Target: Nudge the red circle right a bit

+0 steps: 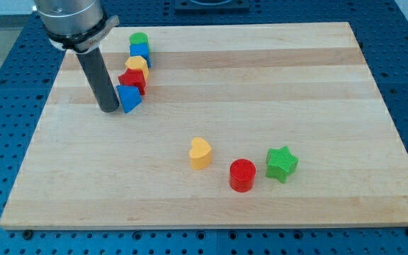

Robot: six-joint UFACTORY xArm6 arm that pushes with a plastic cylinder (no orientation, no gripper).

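The red circle [243, 175] is a short red cylinder on the wooden board, toward the view's bottom, right of centre. A yellow heart-shaped block [200, 153] lies just to its left and a green star [282, 163] just to its right, close but apart. My tip [109, 108] stands at the board's upper left, touching or almost touching the left side of a blue triangular block [129, 98], far from the red circle.
A column of blocks runs up from the blue triangle: a red block [132, 79], a yellow block [137, 64], a blue block [140, 51] and a green block [139, 38]. The wooden board [261, 85] lies on a blue perforated table.
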